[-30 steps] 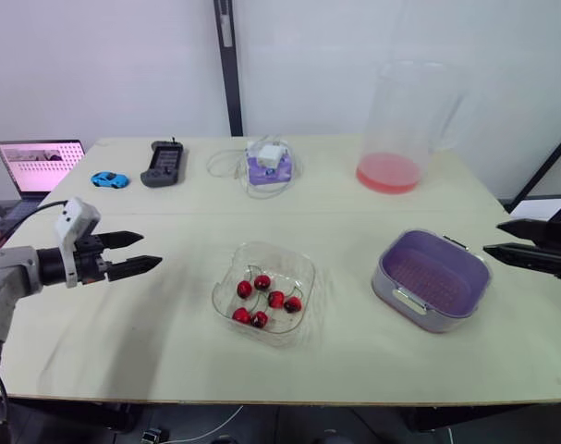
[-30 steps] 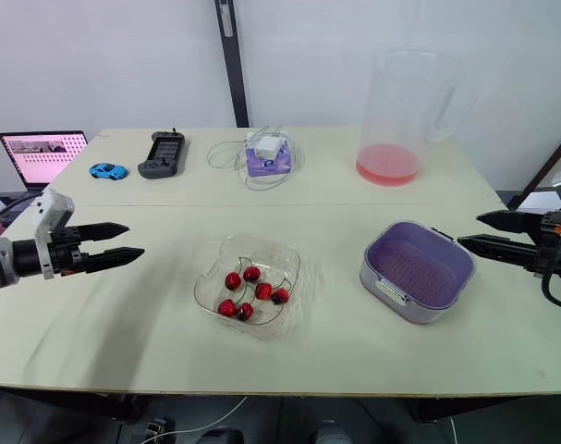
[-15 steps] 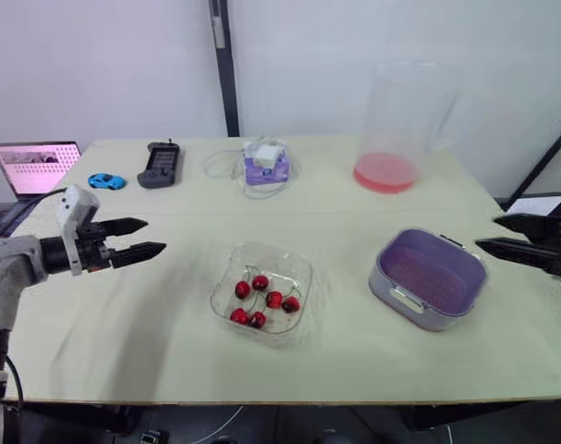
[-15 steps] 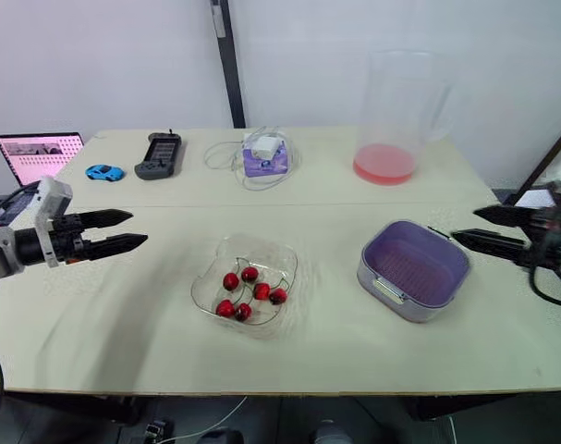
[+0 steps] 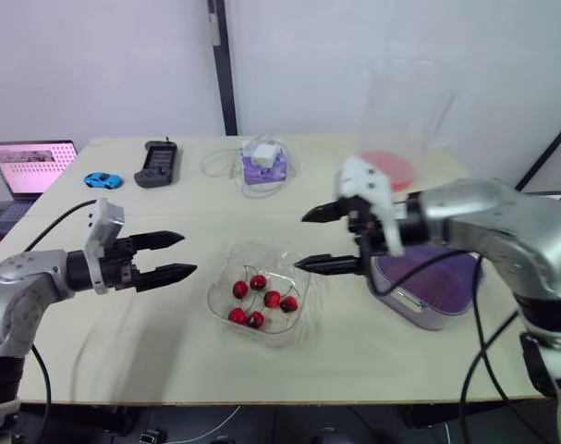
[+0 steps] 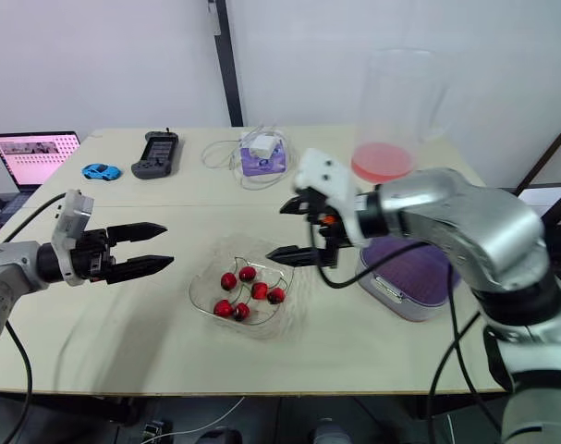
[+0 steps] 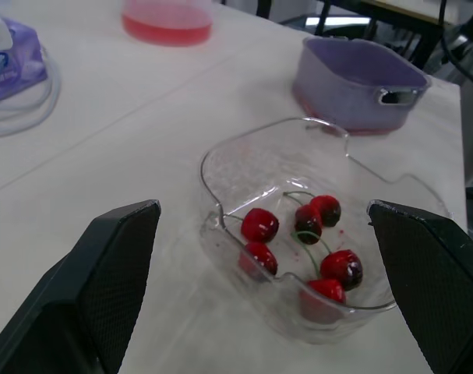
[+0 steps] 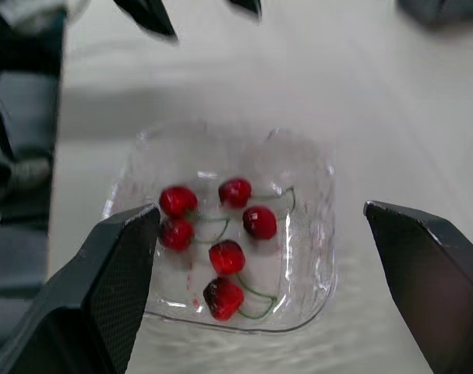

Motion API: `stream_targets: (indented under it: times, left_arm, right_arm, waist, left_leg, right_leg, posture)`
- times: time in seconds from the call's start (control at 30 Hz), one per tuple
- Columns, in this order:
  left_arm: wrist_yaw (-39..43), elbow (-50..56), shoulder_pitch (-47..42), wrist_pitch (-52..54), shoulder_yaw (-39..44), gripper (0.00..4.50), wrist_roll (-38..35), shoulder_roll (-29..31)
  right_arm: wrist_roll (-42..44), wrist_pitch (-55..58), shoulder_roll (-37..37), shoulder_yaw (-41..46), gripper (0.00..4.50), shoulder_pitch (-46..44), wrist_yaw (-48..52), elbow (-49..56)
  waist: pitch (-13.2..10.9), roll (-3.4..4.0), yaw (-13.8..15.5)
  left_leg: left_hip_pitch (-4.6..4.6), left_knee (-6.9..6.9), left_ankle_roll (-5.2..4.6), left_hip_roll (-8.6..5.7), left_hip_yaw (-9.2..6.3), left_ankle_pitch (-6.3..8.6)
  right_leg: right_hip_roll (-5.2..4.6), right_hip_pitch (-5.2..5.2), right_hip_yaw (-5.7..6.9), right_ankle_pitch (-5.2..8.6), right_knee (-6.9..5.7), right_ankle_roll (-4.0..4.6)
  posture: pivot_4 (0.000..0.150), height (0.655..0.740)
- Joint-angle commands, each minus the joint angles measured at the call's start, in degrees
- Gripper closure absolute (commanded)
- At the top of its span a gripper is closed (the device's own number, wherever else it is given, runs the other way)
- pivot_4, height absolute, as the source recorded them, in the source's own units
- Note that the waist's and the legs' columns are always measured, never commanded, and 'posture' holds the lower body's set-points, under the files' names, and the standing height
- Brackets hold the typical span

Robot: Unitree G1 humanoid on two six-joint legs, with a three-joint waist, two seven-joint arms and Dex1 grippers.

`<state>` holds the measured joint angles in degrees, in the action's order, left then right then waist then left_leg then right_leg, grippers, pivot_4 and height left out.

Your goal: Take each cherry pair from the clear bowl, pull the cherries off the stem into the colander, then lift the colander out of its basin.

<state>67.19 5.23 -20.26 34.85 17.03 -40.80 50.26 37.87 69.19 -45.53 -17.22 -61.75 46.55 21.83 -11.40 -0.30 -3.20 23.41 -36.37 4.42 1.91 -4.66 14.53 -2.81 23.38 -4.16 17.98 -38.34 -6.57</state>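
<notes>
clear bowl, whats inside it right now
Six red cherries on thin green stems lie in the clear plastic bowl, nothing else. Nothing covers them, but which stems pair which cherries is unclear.

Bright even light; soft shadows; glints on clear bowl (image 7: 259, 171).

Both arms wear smooth silver-grey shells, rounded like tubes. The right arm (image 5: 488, 215), at the right of the head view, is thicker than the left arm (image 5: 21, 289) at the lower left. A white boxy camera block (image 5: 103, 242) sits on each wrist. The left gripper (image 5: 188, 253) and right gripper (image 5: 300, 242) have black tapering fingers (image 7: 115, 280) with finely dotted pads. Thin black cables (image 5: 471, 319) loop alongside.
</notes>
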Motion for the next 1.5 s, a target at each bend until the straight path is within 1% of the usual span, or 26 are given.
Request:
stream_targets:
  times: [0.03,0.1,0.13,0.23,0.47,0.57,0.63,0.8,1.0,1.17,1.37,1.5]
  left_arm:
    - [-2.45,4.18,1.13,1.45,3.68,0.0,-2.7,0.31]
    - [-4.92,5.03,1.38,4.88,6.07,0.0,-6.51,-0.38]
    - [-4.88,5.61,2.07,4.73,6.56,0.0,-6.76,-0.32]
    - [-3.92,6.98,4.85,2.7,6.86,0.0,-4.66,0.8]
    - [-4.8,10.04,10.76,-2.68,9.26,0.0,-2.76,-0.22]
    - [-5.99,12.39,13.49,-2.35,9.13,0.0,-3.15,-0.53]
    - [-5.97,13.52,14.22,-2.7,9.92,0.0,-4.98,-1.63]
    - [-5.22,14.1,16.55,-3.82,9.57,0.0,-3.63,-1.05]
    - [-5.24,14.13,17.13,-4.05,9.64,0.0,-3.71,-0.66]
    - [-5.43,14.45,17.24,-3.97,9.68,0.0,-4.01,-0.54]
    - [-3.7,14.91,16.95,-1.52,10.35,0.0,-7.97,0.07]
    - [-3.09,15.32,17.41,-2.07,10.42,0.0,-8.23,0.13]
  right_arm:
    - [-3.46,3.19,3.69,-3.97,0.02,-3.65,-3.23,-0.94]
    - [-5.2,3.37,7.92,-7.18,0.02,-5.26,-3.99,-3.09]
    - [-6.65,3.13,10.11,-8.88,0.02,-6.06,-4.74,-5.11]
    - [-11.32,1.21,13.58,-13.12,0.02,-7.71,-5.93,-10.0]
    - [-13.46,1.1,18.66,-16.3,0.02,-7.93,-4.09,-12.12]
    - [-15.21,-0.07,21.48,-16.86,0.97,-6.65,-4.73,-15.49]
    - [-16.14,-0.73,22.79,-16.94,1.88,-6.15,-4.92,-17.07]
    - [-19.82,-4.47,25.82,-18.54,1.88,-5.27,-4.85,-22.31]
    - [-23.97,-7.03,27.38,-20.5,1.88,-4.21,-4.29,-26.94]
    - [-25.99,-7.37,28.06,-21.3,1.88,-3.4,-3.33,-28.09]
    - [-28.05,-7.81,29.49,-20.52,1.88,-1.89,-3.69,-30.07]
    - [-28.97,-7.51,30.51,-20.71,1.88,-0.92,-3.41,-31.12]
  waist:
    - [0.0,-0.01,0.12]
    - [0.0,-0.01,0.21]
    - [0.0,-0.01,0.16]
    - [0.0,-0.01,-0.29]
    - [0.01,-0.02,-0.74]
    - [0.01,-0.02,-0.85]
    - [0.01,-0.02,-0.81]
    - [0.02,-0.04,-0.79]
    - [0.02,-0.04,-0.83]
    - [0.02,-0.04,-0.85]
    - [0.02,-0.04,-0.88]
    - [0.02,-0.04,-0.86]
  left_leg:
    - [0.08,-0.05,0.0,-0.02,0.0,0.0]
    - [0.08,-0.06,0.0,-0.02,-0.01,0.0]
    - [0.06,-0.07,0.0,-0.01,-0.03,0.0]
    - [-0.02,-0.09,0.02,0.0,-0.06,-0.02]
    - [-0.01,-0.07,0.04,-0.01,-0.07,-0.03]
    - [-0.02,-0.07,0.04,-0.01,-0.07,-0.03]
    - [-0.02,-0.07,0.04,-0.01,-0.07,-0.03]
    - [-0.02,-0.11,0.04,-0.02,-0.07,-0.03]
    - [-0.02,-0.11,0.04,-0.02,-0.08,-0.04]
    - [-0.02,-0.11,0.04,-0.02,-0.08,-0.04]
    - [-0.02,-0.11,0.05,-0.01,-0.08,-0.04]
    - [-0.02,-0.11,0.05,-0.01,-0.08,-0.04]
  right_leg:
    - [-0.01,0.06,0.0,0.0,-0.03,0.0]
    - [-0.01,0.1,0.0,0.0,-0.12,0.0]
    - [0.01,0.1,0.02,0.0,-0.19,0.0]
    - [0.05,0.11,0.02,0.0,-0.37,0.01]
    - [0.03,0.15,0.04,0.01,-0.42,0.02]
    - [0.03,0.17,0.03,0.01,-0.49,0.02]
    - [0.03,0.2,0.03,0.01,-0.55,0.02]
    - [0.04,0.21,0.03,0.01,-0.63,0.03]
    - [0.05,0.23,0.04,0.02,-0.66,0.03]
    - [0.05,0.23,0.03,0.02,-0.66,0.04]
    - [0.06,0.24,0.03,0.02,-0.67,0.04]
    - [0.05,0.23,0.03,0.02,-0.67,0.04]
  posture:
    - [0.15,0.7332]
    - [0.15,0.7332]
    - [0.15,0.7332]
    - [0.15,0.7332]
    - [0.15,0.7332]
    - [0.15,0.7332]
    - [0.15,0.7332]
    - [0.15,0.7332]
    - [0.15,0.7332]
    - [0.15,0.7332]
    - [0.15,0.7332]
    - [0.15,0.7332]
